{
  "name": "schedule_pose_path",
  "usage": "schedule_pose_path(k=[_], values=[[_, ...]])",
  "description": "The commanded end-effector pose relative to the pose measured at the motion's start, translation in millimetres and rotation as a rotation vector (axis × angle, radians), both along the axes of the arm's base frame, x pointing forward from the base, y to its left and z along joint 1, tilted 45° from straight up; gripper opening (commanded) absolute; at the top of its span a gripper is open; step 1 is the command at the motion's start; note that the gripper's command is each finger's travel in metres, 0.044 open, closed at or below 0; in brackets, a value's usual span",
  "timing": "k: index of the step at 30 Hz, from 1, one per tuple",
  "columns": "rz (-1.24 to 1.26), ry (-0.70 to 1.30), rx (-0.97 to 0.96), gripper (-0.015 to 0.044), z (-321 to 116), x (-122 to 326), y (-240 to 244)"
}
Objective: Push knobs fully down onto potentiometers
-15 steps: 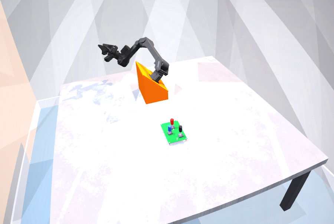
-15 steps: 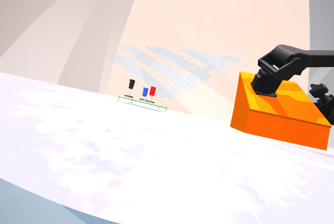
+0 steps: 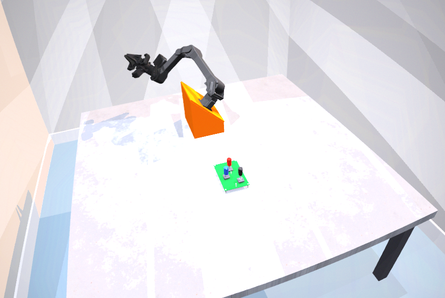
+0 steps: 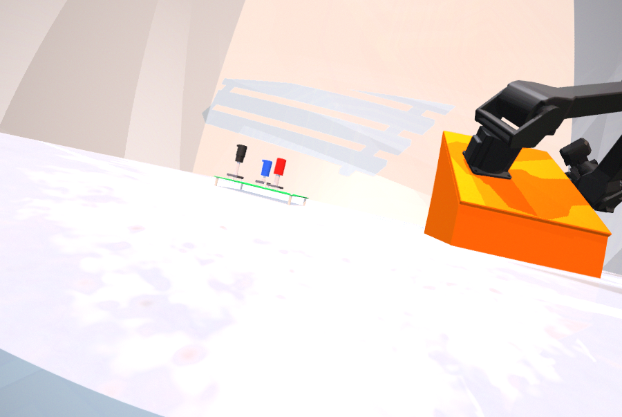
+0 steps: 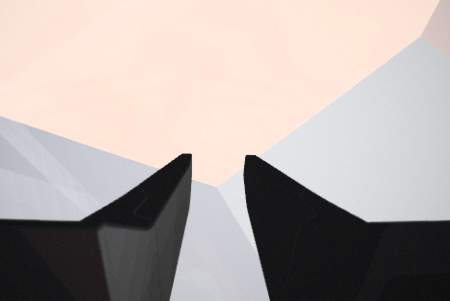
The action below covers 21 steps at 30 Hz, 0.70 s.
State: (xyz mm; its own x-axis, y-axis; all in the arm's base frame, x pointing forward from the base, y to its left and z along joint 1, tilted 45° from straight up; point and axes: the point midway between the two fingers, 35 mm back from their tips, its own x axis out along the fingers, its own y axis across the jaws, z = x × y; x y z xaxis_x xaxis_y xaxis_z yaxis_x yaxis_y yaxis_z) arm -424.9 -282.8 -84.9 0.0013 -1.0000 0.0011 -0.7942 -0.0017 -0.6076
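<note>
The green circuit board (image 3: 229, 184) stands on short legs on the table. A red knob (image 3: 229, 161) (image 4: 280, 167), a blue knob (image 3: 225, 170) (image 4: 266, 167) and a black knob (image 3: 240, 171) (image 4: 240, 153) stand upright above their potentiometers. In the exterior view, pale shaft shows under the red and black knobs, and a shorter bit under the blue one. My gripper (image 3: 127, 60) (image 5: 218, 164) is high up at the back left, far from the board. Its fingers are partly open with a narrow gap and nothing between them. The wrist view does not show the board.
The arm's base stands on an orange wedge-shaped block (image 3: 208, 125) (image 4: 522, 236) at the back of the table, behind the board. The table's front edge (image 3: 331, 258) is far from the board. The wrist view shows only walls behind the fingers.
</note>
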Motion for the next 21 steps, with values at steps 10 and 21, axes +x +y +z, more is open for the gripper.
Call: schedule_pose_path(k=[10, 21], values=[[0.228, -0.167, 0.123, 0.0000, -0.4, 91.9, -135.2], [0.440, -0.237, 0.264, 0.0000, 6.0, 208.5, -212.6]])
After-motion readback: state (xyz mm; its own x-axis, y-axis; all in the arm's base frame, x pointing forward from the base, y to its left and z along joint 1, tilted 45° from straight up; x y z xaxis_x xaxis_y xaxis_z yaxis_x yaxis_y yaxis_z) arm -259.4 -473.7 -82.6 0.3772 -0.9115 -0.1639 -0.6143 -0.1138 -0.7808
